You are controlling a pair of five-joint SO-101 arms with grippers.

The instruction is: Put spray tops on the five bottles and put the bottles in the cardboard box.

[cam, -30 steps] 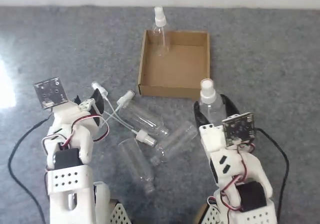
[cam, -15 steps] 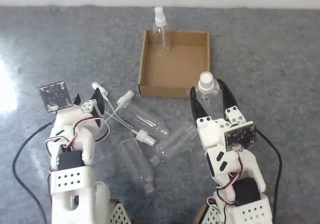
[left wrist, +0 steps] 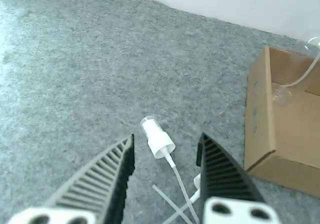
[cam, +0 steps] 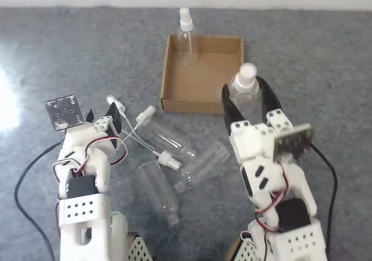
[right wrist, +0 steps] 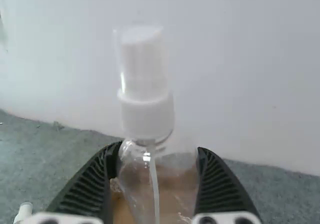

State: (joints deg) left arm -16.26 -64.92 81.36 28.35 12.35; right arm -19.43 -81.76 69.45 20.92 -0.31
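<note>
High view: we logged the right gripper (cam: 244, 95) clamped on a capped bottle (cam: 245, 78), held upright over the box's (cam: 200, 106) near right corner. Step judged: boxing it. Next it needed carrying inward, lowering, releasing. Left gripper (left wrist: 166, 146) stood spread above a loose spray top (left wrist: 156, 138), apparently not touching.
</note>
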